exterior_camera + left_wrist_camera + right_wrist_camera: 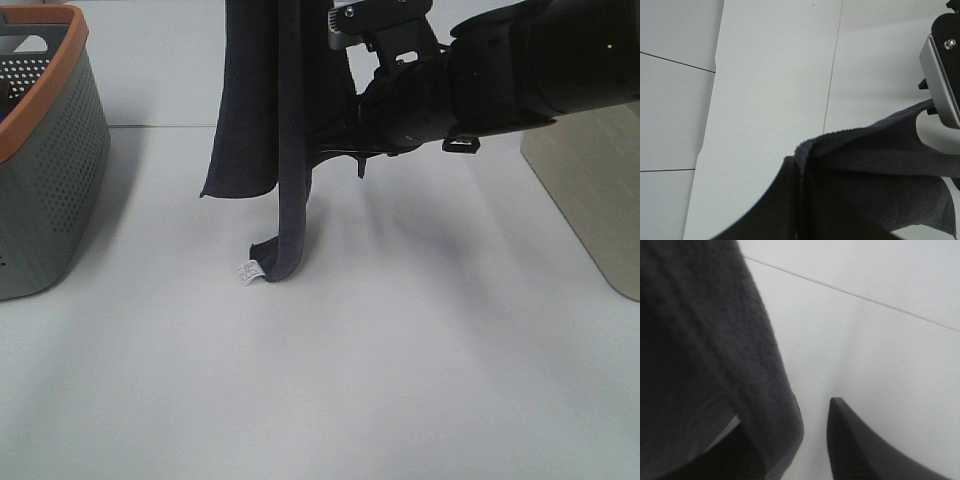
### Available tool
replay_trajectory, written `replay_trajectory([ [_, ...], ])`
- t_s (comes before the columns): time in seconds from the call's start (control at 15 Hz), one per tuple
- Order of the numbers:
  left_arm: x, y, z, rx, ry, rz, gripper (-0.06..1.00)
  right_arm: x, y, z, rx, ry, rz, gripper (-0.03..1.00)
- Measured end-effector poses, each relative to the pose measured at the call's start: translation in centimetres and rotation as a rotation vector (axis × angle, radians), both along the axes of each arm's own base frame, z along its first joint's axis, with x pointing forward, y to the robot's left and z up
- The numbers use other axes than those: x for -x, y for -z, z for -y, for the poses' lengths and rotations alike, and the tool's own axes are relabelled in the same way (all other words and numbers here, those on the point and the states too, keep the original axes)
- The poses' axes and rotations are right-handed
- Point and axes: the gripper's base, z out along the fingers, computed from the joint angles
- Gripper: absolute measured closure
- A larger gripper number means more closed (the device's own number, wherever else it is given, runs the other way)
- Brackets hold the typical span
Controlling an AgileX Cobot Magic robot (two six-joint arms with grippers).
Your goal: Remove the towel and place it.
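The dark charcoal towel [285, 120] hangs lengthwise from above the top edge of the exterior view. Its lower tip with the white tag [248, 270] touches the white table [400, 360]. My left gripper is out of the exterior view; in the left wrist view the towel [865, 165] bunches right at the camera and hides the fingers. My right gripper [325, 152] reaches in from the right at the towel's right edge, at mid height. In the right wrist view its jaws stand apart: one dark finger [855, 445] shows bare, and the towel [700, 365] covers the other side.
A grey perforated basket with an orange rim [50, 170] stands at the left edge. A beige box-like object [590, 190] stands at the right edge. The right arm's metal wrist part [940, 75] shows in the left wrist view, beside the towel.
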Motion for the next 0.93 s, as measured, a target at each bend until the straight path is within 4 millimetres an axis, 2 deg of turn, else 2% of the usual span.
replay_trajectory([
  [0.27,0.0,0.0,0.0,0.0,0.0,0.0,0.94,0.4,0.2,0.3,0.026,-0.015,-0.006,0.94],
  [0.67,0.0,0.3,-0.2,-0.022,-0.012,-0.029,0.94,1.4,-4.5,1.6,0.132,-0.06,0.133,0.94],
  [0.93,-2.8,2.7,-1.0,-0.045,-0.115,-0.054,0.94,1.6,-5.8,3.0,0.375,-0.085,0.19,0.94],
])
